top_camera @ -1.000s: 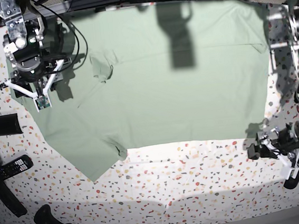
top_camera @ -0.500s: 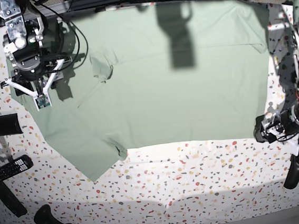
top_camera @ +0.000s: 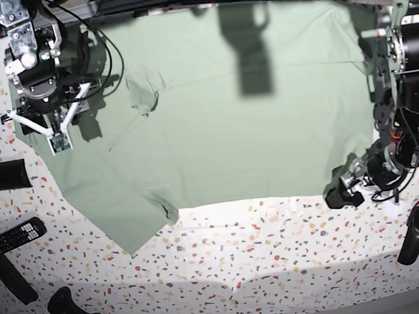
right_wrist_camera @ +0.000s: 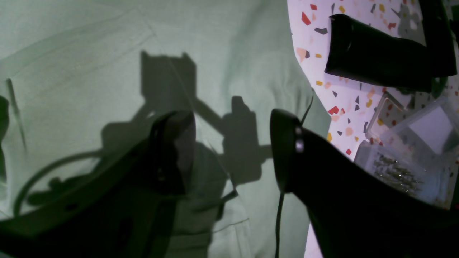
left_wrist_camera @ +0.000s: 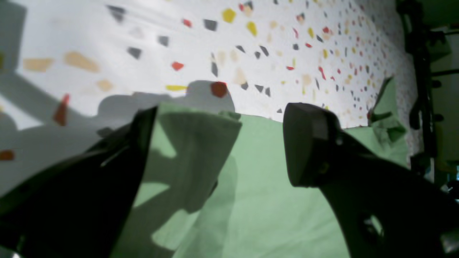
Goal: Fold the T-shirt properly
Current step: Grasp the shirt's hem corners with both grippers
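Note:
The T-shirt (top_camera: 241, 102) lies spread flat across the speckled table (top_camera: 277, 247), pale sage green, with one sleeve (top_camera: 138, 227) pointing toward the front left. My left gripper (top_camera: 341, 192) sits low at the shirt's front right corner. In the left wrist view it (left_wrist_camera: 226, 114) is open, its dark fingers (left_wrist_camera: 308, 143) on either side of the T-shirt's (left_wrist_camera: 251, 200) hem corner. My right gripper (top_camera: 53, 131) hovers over the shirt's far left part. In the right wrist view it (right_wrist_camera: 231, 122) is open above the smooth T-shirt (right_wrist_camera: 89, 71), holding nothing.
A remote control (top_camera: 13, 237) and black bars (top_camera: 0, 177) lie at the left edge, and a black handle (top_camera: 72, 310) at the front left. A clear plastic box (right_wrist_camera: 412, 150) stands just off the shirt's edge. Another black piece (top_camera: 414, 234) lies at the front right.
My left arm has swung left and back, bringing its gripper from the bare table at the front right to the shirt's front right corner. The right arm has not moved.

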Available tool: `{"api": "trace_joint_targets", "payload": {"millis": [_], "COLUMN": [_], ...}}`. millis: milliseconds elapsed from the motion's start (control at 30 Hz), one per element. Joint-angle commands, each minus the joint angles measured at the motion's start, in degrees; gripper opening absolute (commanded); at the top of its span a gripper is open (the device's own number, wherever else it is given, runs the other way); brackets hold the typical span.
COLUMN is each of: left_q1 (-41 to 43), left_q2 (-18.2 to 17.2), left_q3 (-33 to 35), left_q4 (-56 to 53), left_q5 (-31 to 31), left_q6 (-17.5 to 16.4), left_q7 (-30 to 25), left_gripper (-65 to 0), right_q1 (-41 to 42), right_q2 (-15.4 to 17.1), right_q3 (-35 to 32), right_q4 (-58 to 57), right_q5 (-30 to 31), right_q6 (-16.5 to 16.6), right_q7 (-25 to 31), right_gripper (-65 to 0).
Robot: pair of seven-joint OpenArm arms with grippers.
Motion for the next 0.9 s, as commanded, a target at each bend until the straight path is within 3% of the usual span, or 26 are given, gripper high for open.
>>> {"api": "trace_joint_targets", "payload": {"millis": [0,200,500,600,767,867], "left_q1": [-0.4,-0.4,-0.5,-0.6,-0.6,-0.6], "left_q2": [-0.3,-0.8,-0.7,-0.6,-0.5,-0.5], "left_q3": [0.2,0.2,0.2,0.2,0.2,0.2], "left_q4": [0.1,0.1,0.2,0.2,0.2,0.2], "left_q5": [1.8,1.9,1.8,1.9,1.8,1.8], "left_q6": [0.7,0.7,0.7,0.7,0.7,0.7], "left_q7": [3.3,3.2,2.5,2.3,0.2,-1.6], "left_gripper": [-20.7,-20.7,-21.2,-31.7,-62.4,-65.0], "right_q1": [0.3,0.3,0.3,0.5,0.8,1.1], "right_q2": [0.7,0.7,0.6,0.7,0.7,0.7], "right_q3": [0.4,0.4,0.4,0.4,0.4,0.4], "right_q4": [1.0,1.0,1.0,1.0,1.0,1.0], "right_q5": [-0.7,-0.8,-5.7,-5.6,-5.4,-5.4], "right_q6": [-0.6,-0.6,-0.6,-0.6,-0.6,-0.6], "right_q7": [1.1,1.1,2.7,2.6,2.3,2.0], "right_gripper": [-32.7,-32.7,-32.7,-32.7,-32.7,-32.7]}}
